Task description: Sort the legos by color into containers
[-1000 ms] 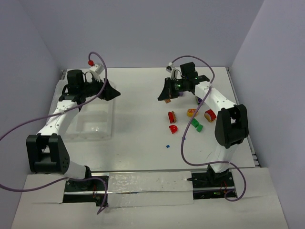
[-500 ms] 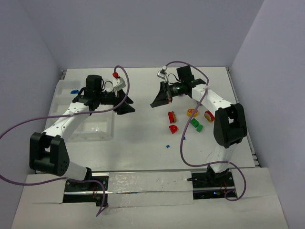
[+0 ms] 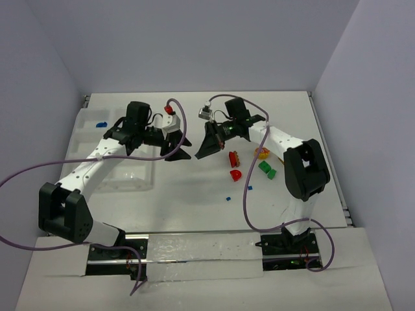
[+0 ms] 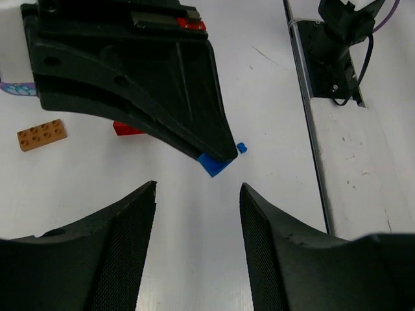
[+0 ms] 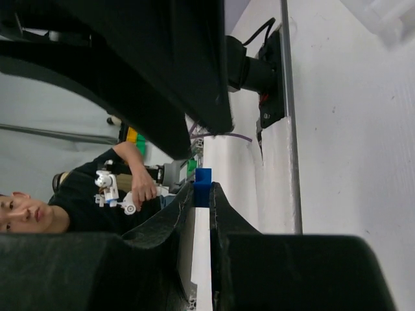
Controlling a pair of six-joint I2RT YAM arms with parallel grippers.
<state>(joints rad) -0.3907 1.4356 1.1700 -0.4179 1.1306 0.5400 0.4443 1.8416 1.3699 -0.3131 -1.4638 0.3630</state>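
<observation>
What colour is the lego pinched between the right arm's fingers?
Blue lego; best in right wrist view.

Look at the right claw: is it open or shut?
Shut. In the right wrist view, the right gripper pinches a small blue lego between its two fingertips.

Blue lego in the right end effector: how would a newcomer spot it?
On the table, find the right arm reaching to centre. Its end effector pinches a small blue lego. Unlike the tinier blue piece loose nearby, it is gripped.
</observation>
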